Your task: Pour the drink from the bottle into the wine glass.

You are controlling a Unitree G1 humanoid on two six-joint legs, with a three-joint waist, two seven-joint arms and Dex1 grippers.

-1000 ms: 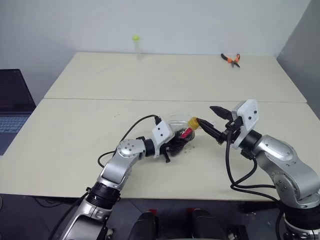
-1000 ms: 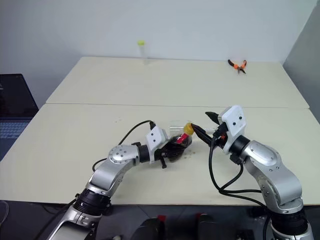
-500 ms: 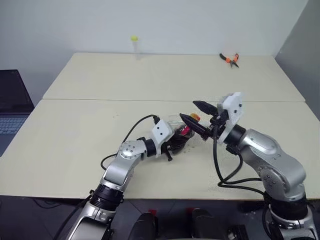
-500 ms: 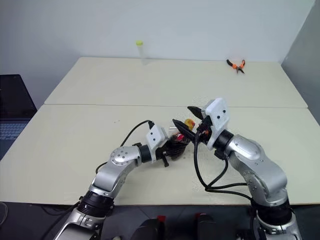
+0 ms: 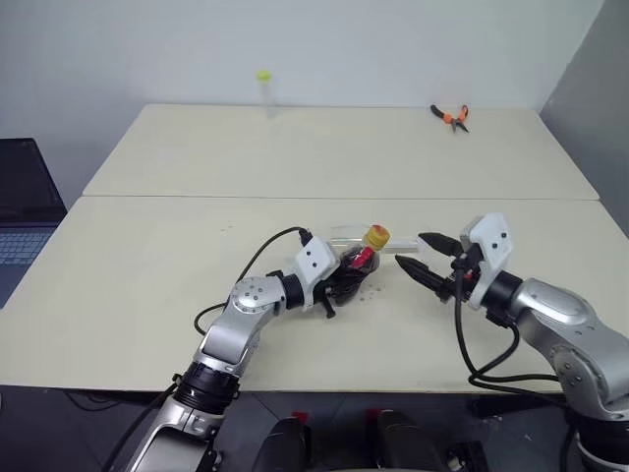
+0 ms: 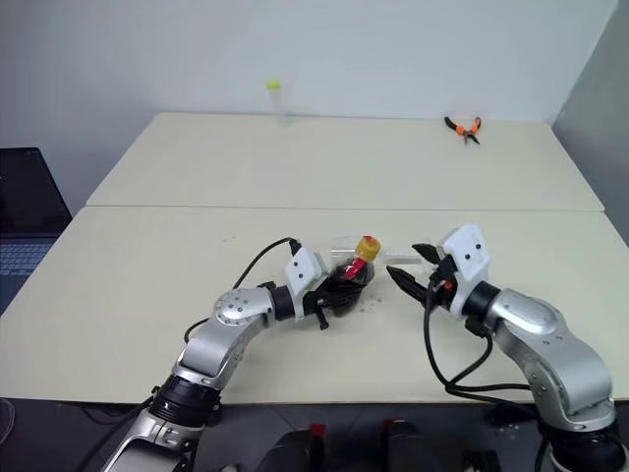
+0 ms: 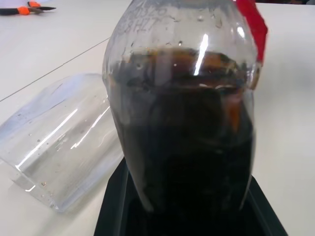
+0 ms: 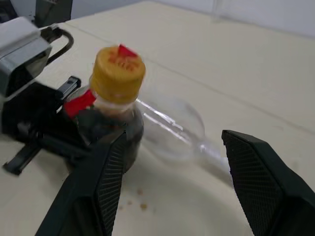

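My left gripper (image 5: 339,280) is shut on the belly of the bottle (image 5: 359,264), a squat clear one with a red mark on its neck and an orange-yellow cap (image 8: 119,73), tilted slightly away from the gripper. The dark drink (image 7: 187,147) fills its lower body. The wine glass (image 8: 172,128) lies on its side on the table just behind the bottle, its stem pointing toward my right arm. To the bottle's right my right gripper (image 5: 410,249) is open, a short gap away and aimed at the cap, with nothing between its fingers (image 8: 256,182).
Orange-handled pliers (image 5: 452,116) lie at the far right of the table (image 5: 197,256). A thin clear tube with a yellow-green top (image 5: 265,90) stands at the far edge. A laptop (image 5: 20,216) sits beyond the left edge. Small brown drops (image 8: 135,196) dot the table by the bottle.
My right gripper reached in around the bottle's cap half a second ago, then drew back to the right and lower, still open. The left gripper and bottle stayed put.
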